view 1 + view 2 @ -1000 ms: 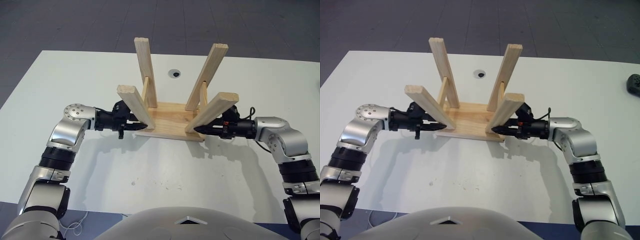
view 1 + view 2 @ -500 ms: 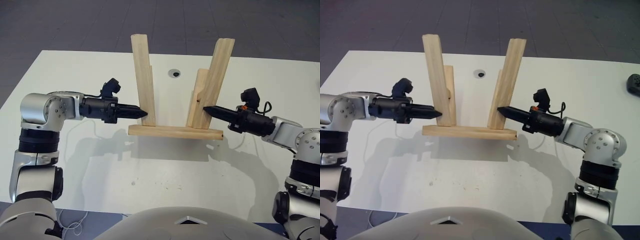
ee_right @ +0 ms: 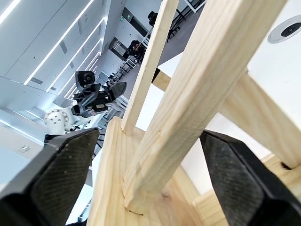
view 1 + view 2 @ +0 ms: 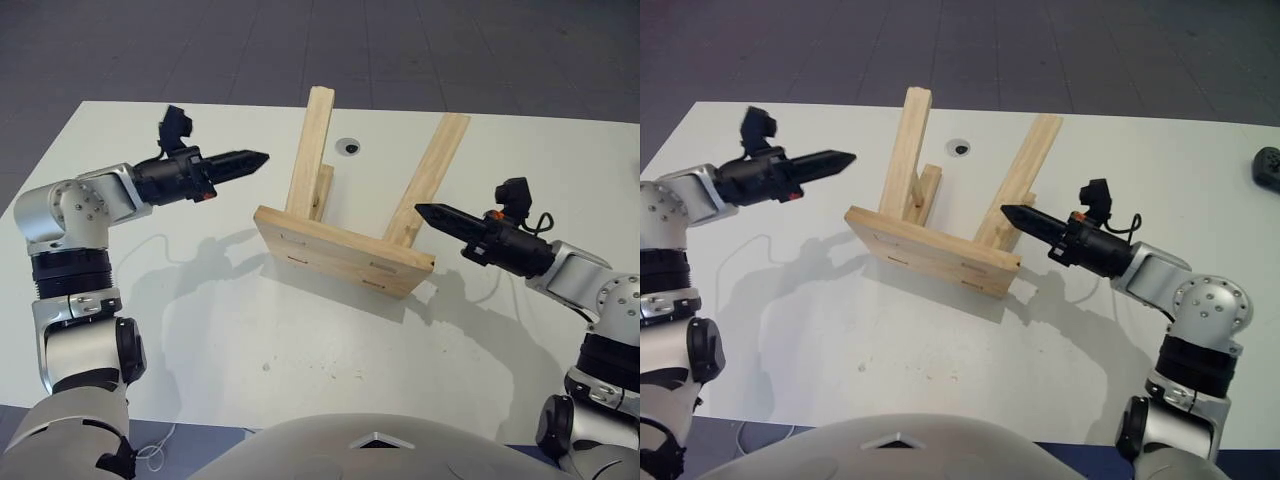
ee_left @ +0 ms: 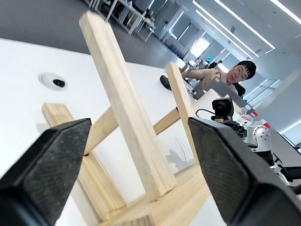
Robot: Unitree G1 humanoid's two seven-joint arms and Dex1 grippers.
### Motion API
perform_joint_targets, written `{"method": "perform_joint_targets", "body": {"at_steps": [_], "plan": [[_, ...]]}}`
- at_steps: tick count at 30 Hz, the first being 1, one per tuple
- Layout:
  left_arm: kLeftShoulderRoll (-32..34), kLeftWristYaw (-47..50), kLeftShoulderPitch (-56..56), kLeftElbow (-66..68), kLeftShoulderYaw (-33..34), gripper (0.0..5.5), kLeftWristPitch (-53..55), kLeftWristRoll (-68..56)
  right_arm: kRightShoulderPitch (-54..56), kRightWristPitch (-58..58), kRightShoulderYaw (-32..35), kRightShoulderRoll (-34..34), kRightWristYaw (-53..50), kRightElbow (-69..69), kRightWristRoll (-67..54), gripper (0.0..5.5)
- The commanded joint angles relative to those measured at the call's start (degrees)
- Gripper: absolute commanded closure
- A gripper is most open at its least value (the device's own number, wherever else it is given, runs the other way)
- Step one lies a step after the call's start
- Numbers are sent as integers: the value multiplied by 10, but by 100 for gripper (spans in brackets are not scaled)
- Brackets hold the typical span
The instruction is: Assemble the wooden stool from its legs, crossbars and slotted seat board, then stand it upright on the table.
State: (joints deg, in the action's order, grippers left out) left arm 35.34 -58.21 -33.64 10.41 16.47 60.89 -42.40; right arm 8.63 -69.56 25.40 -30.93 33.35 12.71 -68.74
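Note:
The assembled wooden stool (image 4: pixel 340 250) lies on its side on the white table (image 4: pixel 200 330). Its slotted seat board faces me and its legs (image 4: pixel 312 140) point away. My left gripper (image 4: pixel 262 156) hangs in the air to the stool's left, well apart from it, open with nothing between its fingers (image 5: pixel 47 169). My right gripper (image 4: pixel 418 209) is open close beside the right leg (image 4: pixel 430 170). In the right wrist view that leg (image 3: pixel 202 94) looms between the pads (image 3: pixel 61 174); I cannot tell if they touch it.
A round cable hole (image 4: pixel 349 147) lies in the table behind the stool. A dark object (image 4: pixel 1268 168) sits at the far right edge. A white cable (image 4: pixel 150 452) hangs by the front left edge. Bare tabletop stretches in front of the stool.
The stool has tipped from legs-up, seat flat, to lying on its side with the seat face toward me. My left gripper has pulled away up and to the left. The right tip stays by the right leg.

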Motion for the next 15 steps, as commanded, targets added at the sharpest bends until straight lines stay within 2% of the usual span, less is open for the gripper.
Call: {"method": "perform_joint_targets", "body": {"at_steps": [1, 4, 5, 7, 12, 15], "plan": [[67, -81, 103, -112, -35, 86, -115, 42, -120, 162, -18, -76, 133, 102, 133, 68], [98, -121, 159, -144, -63, 44, -201, 85, -198, 313, -36, -98, 206, 120, 250, 27], [105, -132, 171, -151, -69, 22, -213, 89, -213, 338, -38, -99, 218, 123, 266, 10], [115, -152, 197, -158, -96, 12, -251, 113, -245, 376, -49, -112, 256, 132, 292, 10], [77, -155, 187, -127, -193, 12, -356, 191, -253, 459, -132, -120, 303, 99, 370, 10], [33, -123, 149, -56, -240, 12, -476, 267, -225, 511, -177, -110, 312, 51, 413, 10]]}}
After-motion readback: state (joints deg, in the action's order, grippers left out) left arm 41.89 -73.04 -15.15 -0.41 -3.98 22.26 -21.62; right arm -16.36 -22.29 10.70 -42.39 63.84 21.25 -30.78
